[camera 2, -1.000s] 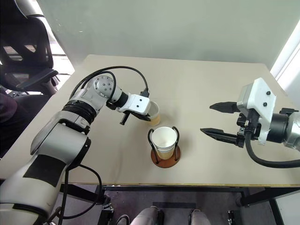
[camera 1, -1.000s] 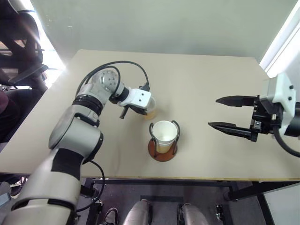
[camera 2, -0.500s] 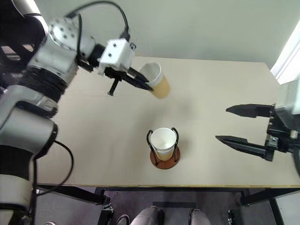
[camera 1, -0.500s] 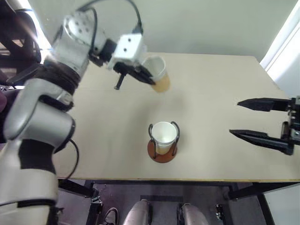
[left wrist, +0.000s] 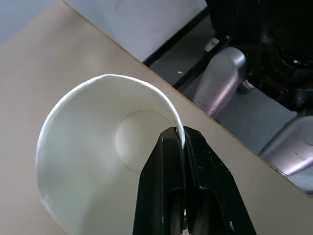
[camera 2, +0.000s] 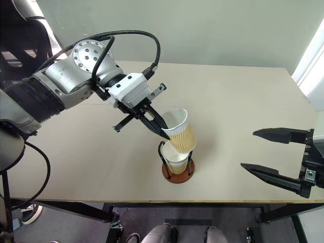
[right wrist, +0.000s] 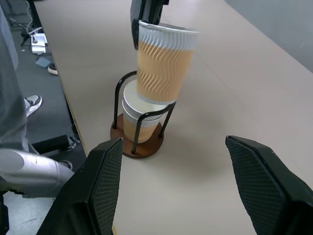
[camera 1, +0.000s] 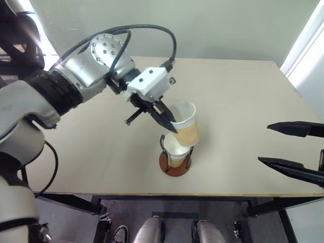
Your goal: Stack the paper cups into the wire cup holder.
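Your left gripper (camera 2: 163,132) is clamped on a paper cup's (camera 2: 180,131) rim, just above the wire cup holder's (camera 2: 177,170) cups; right gripper (camera 2: 263,152) gapes empty, well apart.

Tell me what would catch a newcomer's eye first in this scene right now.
First, the paper cup held in the air, tilted, just above the wire cup holder near the table's front edge; the left gripper pinches its rim with jaws shut. The holder already has a cup nested in it. Off to the right, the right gripper hovers with jaws wide open, holding nothing.
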Motion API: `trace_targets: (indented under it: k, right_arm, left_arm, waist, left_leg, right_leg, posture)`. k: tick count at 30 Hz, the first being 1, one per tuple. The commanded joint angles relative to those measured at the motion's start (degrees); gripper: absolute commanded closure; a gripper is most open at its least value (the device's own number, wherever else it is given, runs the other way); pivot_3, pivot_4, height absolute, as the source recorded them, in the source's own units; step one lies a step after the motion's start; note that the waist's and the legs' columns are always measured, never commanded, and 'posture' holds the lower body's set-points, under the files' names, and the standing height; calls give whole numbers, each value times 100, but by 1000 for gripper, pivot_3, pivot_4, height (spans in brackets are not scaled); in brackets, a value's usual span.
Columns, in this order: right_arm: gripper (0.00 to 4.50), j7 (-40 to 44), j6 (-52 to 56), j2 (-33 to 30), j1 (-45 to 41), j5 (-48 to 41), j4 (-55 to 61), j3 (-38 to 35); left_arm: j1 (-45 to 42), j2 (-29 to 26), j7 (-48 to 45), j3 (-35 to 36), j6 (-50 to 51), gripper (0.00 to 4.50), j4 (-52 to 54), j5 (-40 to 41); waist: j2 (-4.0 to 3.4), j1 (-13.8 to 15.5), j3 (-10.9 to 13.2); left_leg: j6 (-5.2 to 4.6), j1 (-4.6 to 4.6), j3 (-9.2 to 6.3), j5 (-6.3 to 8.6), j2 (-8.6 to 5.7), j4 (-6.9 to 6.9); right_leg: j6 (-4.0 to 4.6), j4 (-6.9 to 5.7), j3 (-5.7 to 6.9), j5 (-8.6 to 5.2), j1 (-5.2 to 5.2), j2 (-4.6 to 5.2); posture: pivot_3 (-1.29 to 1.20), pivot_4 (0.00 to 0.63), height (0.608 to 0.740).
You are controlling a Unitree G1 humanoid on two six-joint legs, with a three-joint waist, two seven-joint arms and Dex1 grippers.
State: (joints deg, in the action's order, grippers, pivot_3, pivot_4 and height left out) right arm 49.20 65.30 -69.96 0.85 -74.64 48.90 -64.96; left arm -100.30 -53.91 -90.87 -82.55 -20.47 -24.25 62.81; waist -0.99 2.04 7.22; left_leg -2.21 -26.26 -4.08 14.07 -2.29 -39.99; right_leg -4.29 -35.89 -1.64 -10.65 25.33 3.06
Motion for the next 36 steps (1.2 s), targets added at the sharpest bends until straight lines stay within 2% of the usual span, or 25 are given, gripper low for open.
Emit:
trace_targets:
  k: [1, 9, 19, 32, 36]
  right_arm:
    - [1062, -147, -106, -39, 35, -177, 45, -293]
    - [1062, -326, -216, -18, 187, -316, 116, -304]
    - [1062, -490, -399, -51, 320, -348, 143, -231]
    - [1062, -669, -507, -53, 459, -378, 209, -208]
    - [1062, -703, -541, -53, 497, -365, 217, -194]
  left_arm:
    - [-345, -73, -163, -296, -353, 4472, -85, 47]
    - [-541, 100, -163, -813, -837, 4472, -506, -95]
    - [-614, 146, -163, -1386, -1087, 4472, -401, -48]
    - [-483, 425, -163, -1410, -966, 4472, -517, -29]
    - [-471, 433, -163, -1396, -928, 3565, -524, -41]
  waist:
    - [-2, -5, 0]
    - [-5, -6, 2]
    - [-4, 1, 2]
    - [-3, 6, 2]
    - [-2, 6, 1]
  left_leg:
    - [-7, 0, 0, 5, 0, 1]
    - [-12, -1, -9, 10, 0, -2]
    - [0, -1, -5, 5, -2, -2]
    - [10, -2, -5, 3, 0, -2]
    - [10, 0, -3, 3, 0, -1]
  right_leg:
    - [4, -2, -3, -2, -1, -2]
    - [14, -3, 3, -5, -6, 2]
    - [11, -3, 9, -2, -5, -1]
    - [6, -2, 8, 1, -7, 2]
    - [6, -2, 10, 0, -7, -3]
  posture:
    - [0, 150, 740]
    - [0, 150, 740]
    - [0, 150, 740]
    - [0, 150, 740]
    - [0, 150, 740]
